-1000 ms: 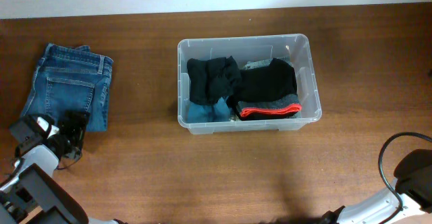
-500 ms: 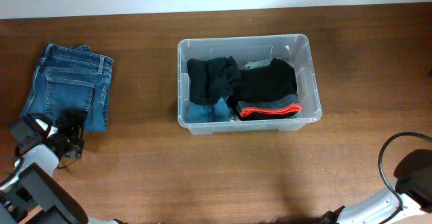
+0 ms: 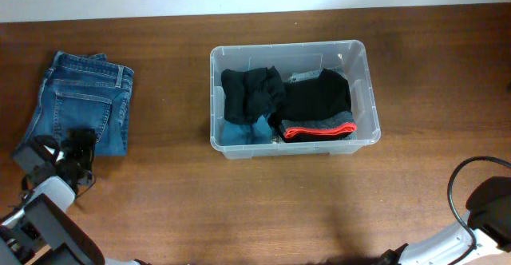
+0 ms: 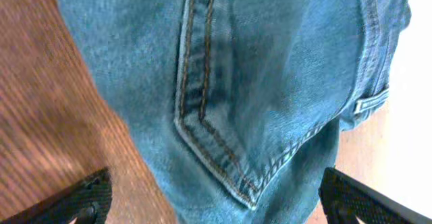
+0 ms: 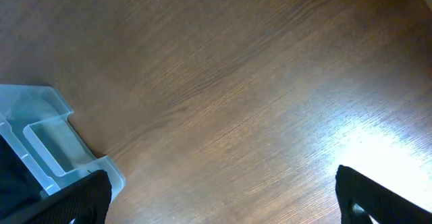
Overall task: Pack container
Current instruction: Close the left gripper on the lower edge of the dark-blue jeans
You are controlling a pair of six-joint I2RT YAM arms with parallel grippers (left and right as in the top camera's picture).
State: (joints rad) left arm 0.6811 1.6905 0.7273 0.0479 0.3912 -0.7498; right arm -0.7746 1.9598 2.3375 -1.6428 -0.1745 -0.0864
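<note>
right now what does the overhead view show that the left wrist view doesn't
Only overhead: the container at mid-table, holding black clothes, a black garment with red trim and something blue. It also shows the whole folded jeans to the container's left.
Only left wrist: close detail of the jeans, namely the pocket stitching and a belt loop.
Both: the jeans, the wooden table and the left gripper, open at the jeans' near edge.
</note>
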